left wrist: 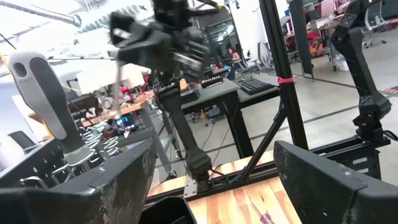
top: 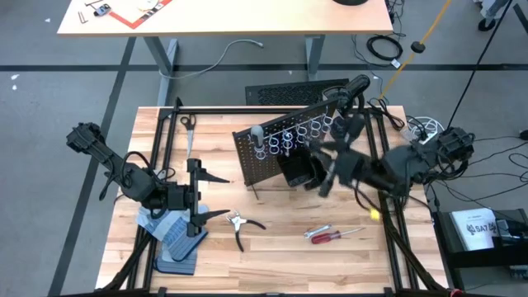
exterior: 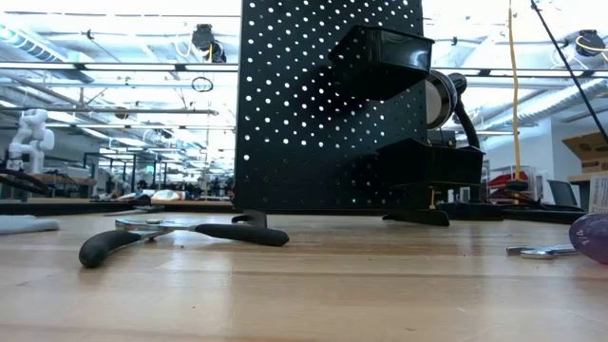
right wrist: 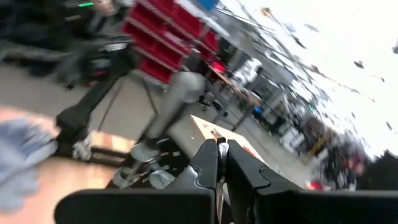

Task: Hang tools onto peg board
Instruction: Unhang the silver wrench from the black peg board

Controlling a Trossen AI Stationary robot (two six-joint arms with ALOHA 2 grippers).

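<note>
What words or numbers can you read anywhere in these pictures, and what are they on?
Black box with a white printed label beside the wooden table: printing too small to read.
Papers on the pale desk beyond the table: marks unreadable.
Black perforated metal peg board: no text.
Nothing else carries readable words.

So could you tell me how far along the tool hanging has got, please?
Done: a grey-handled screwdriver stands in the peg board rings. In hand: the shut right pincer hovers by the board's bin; whether it holds anything is unclear. Left: pliers and red-handled screwdriver lie on the table. Left pincer waits open.
</note>
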